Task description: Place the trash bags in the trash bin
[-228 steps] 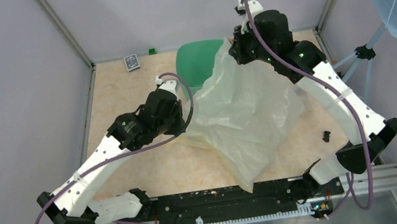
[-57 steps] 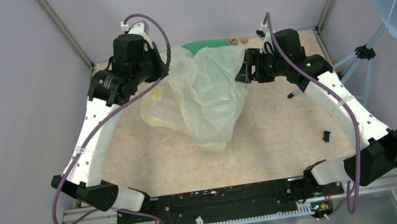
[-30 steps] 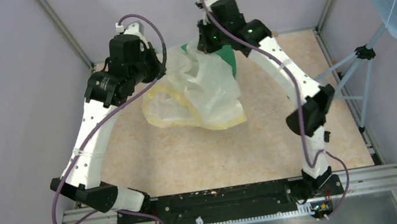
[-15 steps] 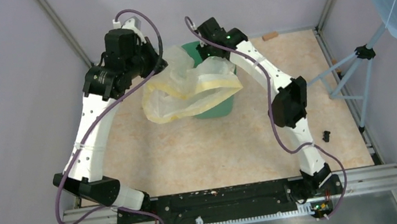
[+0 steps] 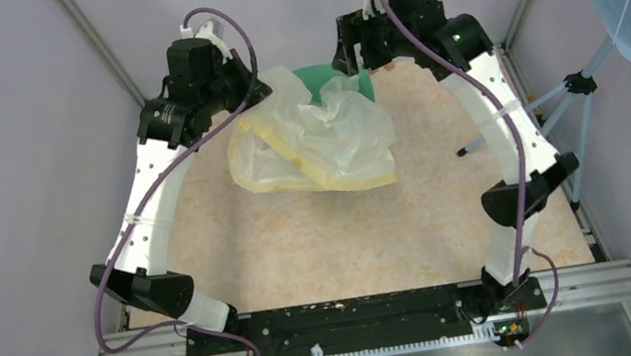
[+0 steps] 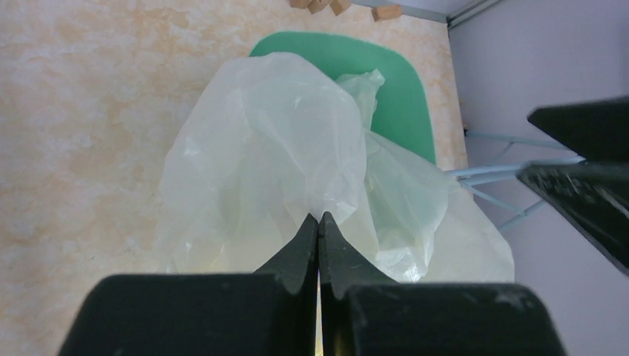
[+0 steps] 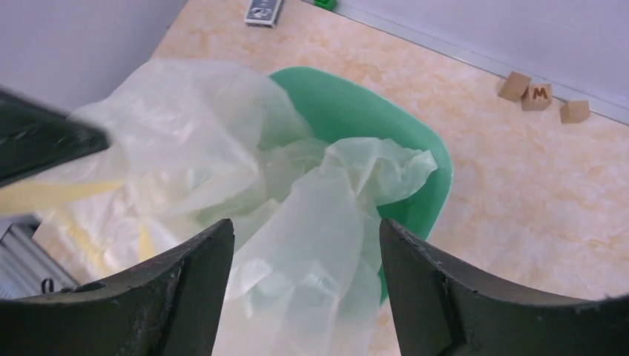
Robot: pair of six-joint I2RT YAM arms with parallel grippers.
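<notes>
- Top view: the trash bin [image 5: 319,75] stands at the middle of the tabletop's [image 5: 303,245] far edge. The trash bag [image 5: 325,139] is draped over its mouth and near wall. Most of the bag is bunched outside, with its yellow rim band toward the left edge. The left pincer [image 5: 254,86] is at the bag's far-left part. The right pincer [image 5: 350,54] is above the bin's far-right side.
- Left wrist: the left pincer is clenched on a fold of bag film, and the bag hangs from it over the bin's mouth.
- Right wrist: the right pincer is released, its fingers spread wide above bag and bin and gripping nothing. A crumpled part of the bag sits inside the bin's mouth. Three wooden blocks [image 7: 538,93] lie by the far edge, apart from the bin.
</notes>
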